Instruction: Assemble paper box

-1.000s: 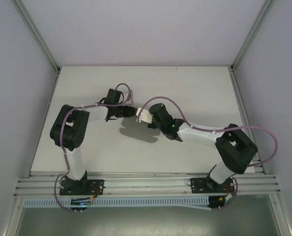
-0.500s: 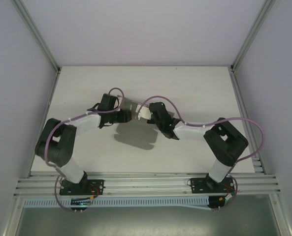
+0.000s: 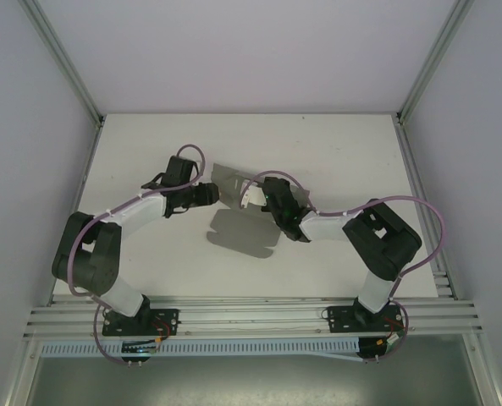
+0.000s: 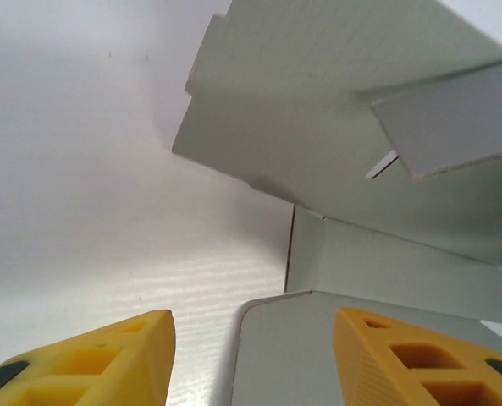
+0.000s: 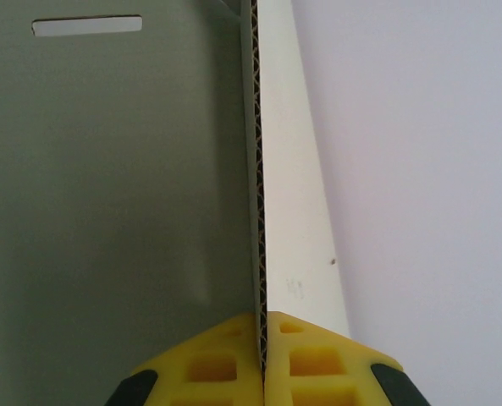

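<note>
The paper box point(image 3: 228, 180) is a partly folded grey card sheet held above the table, its shadow lying on the white top below it. My right gripper point(image 3: 252, 200) is shut on one edge of the paper box point(image 5: 107, 169), whose corrugated edge runs straight up from the closed right gripper point(image 5: 260, 320). My left gripper point(image 3: 212, 196) is at the sheet's left side. Its yellow fingers point(image 4: 107, 359) stand wide apart, and a rounded flap of the paper box point(image 4: 318, 127) lies between them, nearer the right one. The left gripper point(image 4: 252, 326) is open.
The white table point(image 3: 344, 152) is bounded by metal frame rails point(image 3: 420, 178) on the left, right and near sides. The arm bases point(image 3: 140, 321) are bolted at the near edge. Purple cables loop over both wrists.
The left arm has stretched out low to the left and its gripper has shifted a little left. The right arm has folded in. The card has tilted, showing more of its grey face.
</note>
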Tool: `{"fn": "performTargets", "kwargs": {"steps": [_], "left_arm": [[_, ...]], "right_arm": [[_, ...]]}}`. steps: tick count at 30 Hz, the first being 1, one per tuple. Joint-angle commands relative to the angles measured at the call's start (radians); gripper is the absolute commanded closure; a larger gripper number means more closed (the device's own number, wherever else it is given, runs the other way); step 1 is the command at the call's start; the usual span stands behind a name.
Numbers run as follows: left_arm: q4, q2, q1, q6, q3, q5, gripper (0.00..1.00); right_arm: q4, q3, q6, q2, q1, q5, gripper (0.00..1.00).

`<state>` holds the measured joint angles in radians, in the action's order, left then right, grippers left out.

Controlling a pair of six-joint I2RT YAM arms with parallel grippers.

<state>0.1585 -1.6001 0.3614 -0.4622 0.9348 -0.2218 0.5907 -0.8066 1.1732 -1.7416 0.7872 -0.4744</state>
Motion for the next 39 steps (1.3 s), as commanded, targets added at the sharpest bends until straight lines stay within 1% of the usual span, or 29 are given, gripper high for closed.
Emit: {"fn": "performTargets", "kwargs": {"steps": [1,4,5,6,8,10,12,16,19,22,24,27,32,35,39], "left_arm": [[0.007,-0.062,-0.004,-0.021,0.057,-0.004,0.58],[0.029,-0.131,-0.007,-0.030,0.101,0.033,0.67],[0.034,-0.161,-0.007,-0.030,0.115,0.026,0.72],[0.033,-0.181,-0.006,-0.030,0.116,0.014,0.77],[0.001,-0.214,-0.007,-0.029,0.116,-0.036,0.80],[-0.023,-0.242,-0.007,-0.023,0.129,-0.064,0.87],[-0.027,-0.268,-0.006,-0.015,0.154,-0.100,0.91],[-0.146,-0.261,-0.006,-0.017,0.127,-0.234,0.91],[-0.210,-0.240,-0.005,-0.011,0.089,-0.273,0.89],[-0.244,-0.248,-0.006,-0.008,0.091,-0.326,0.89],[-0.248,-0.262,-0.005,-0.008,0.097,-0.338,0.89],[-0.252,-0.281,-0.006,-0.010,0.090,-0.354,0.91],[-0.337,-0.259,-0.004,-0.053,-0.002,-0.377,0.91],[-0.364,-0.225,-0.004,-0.058,-0.053,-0.377,0.90],[-0.315,-0.134,-0.004,-0.041,-0.101,-0.307,0.89]], "right_arm": [[0.092,-0.001,0.071,0.025,0.000,-0.001,1.00],[0.074,0.008,0.066,0.039,0.001,0.026,1.00],[0.076,0.011,0.067,0.041,0.001,0.030,1.00],[0.082,0.015,0.068,0.042,0.001,0.030,1.00],[0.089,0.017,0.074,0.046,0.002,0.028,1.00],[0.101,0.020,0.080,0.050,0.001,0.032,1.00],[0.113,0.024,0.085,0.052,0.004,0.037,1.00],[0.112,0.027,0.095,0.050,0.004,0.048,1.00],[0.138,0.048,0.106,0.046,0.017,0.049,1.00],[0.149,0.089,0.082,0.059,0.044,0.066,1.00],[0.139,0.126,0.054,0.066,0.067,0.073,1.00],[0.155,0.166,0.029,0.048,0.094,0.040,1.00],[0.316,0.222,0.079,-0.031,0.160,-0.057,1.00],[0.359,0.219,0.079,-0.067,0.147,-0.083,1.00],[0.369,0.201,0.099,-0.017,0.109,-0.054,1.00]]}}
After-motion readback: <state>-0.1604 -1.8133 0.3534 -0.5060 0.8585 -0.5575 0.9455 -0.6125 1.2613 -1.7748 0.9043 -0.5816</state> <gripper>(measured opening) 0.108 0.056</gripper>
